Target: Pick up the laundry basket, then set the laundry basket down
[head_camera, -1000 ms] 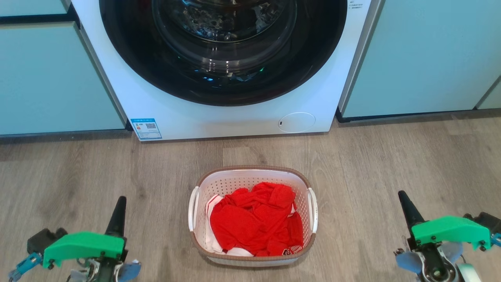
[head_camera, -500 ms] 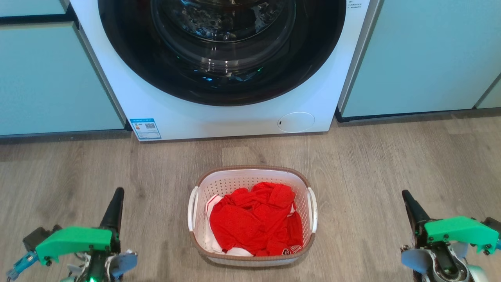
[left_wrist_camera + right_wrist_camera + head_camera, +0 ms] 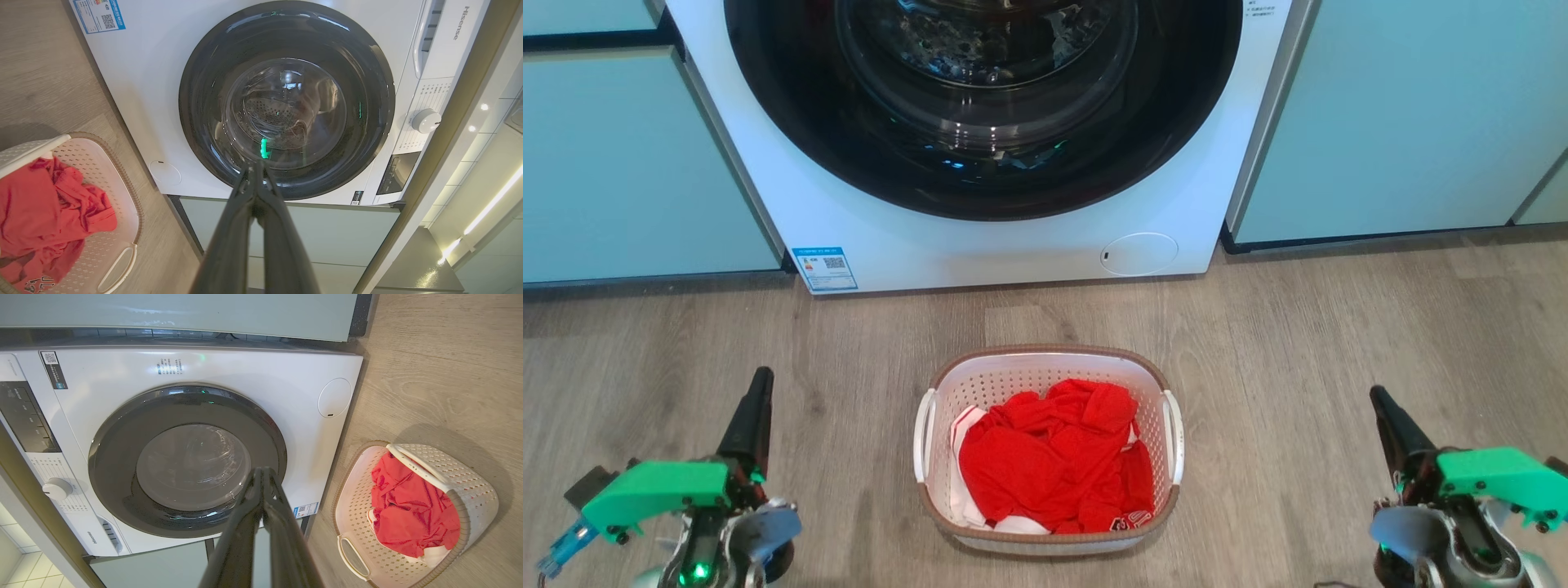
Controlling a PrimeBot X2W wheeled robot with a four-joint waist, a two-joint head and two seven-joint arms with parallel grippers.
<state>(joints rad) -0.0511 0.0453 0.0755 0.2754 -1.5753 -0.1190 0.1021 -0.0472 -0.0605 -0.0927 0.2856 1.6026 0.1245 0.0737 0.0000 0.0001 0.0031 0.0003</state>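
Note:
The laundry basket (image 3: 1045,369) stands on the wood floor in front of the washing machine, white with perforated walls, a brown rim and two white side handles. Red clothing (image 3: 1054,457) fills it. My left gripper (image 3: 758,388) is shut and hangs well to the basket's left, apart from it. My right gripper (image 3: 1380,400) is shut too, far off to the basket's right. In the left wrist view the basket (image 3: 118,196) sits at the lower left and my left gripper (image 3: 258,165) points at the washer door. In the right wrist view the basket (image 3: 470,486) lies at the lower right beside my right gripper (image 3: 261,471).
A white front-loading washing machine (image 3: 980,237) with a dark round door stands just behind the basket. Pale green cabinets (image 3: 621,163) flank it on both sides. Bare wood floor (image 3: 1298,343) stretches to each side of the basket.
Both grippers have drifted outward, away from the basket, the left one further left and the right one further right. The basket has not moved.

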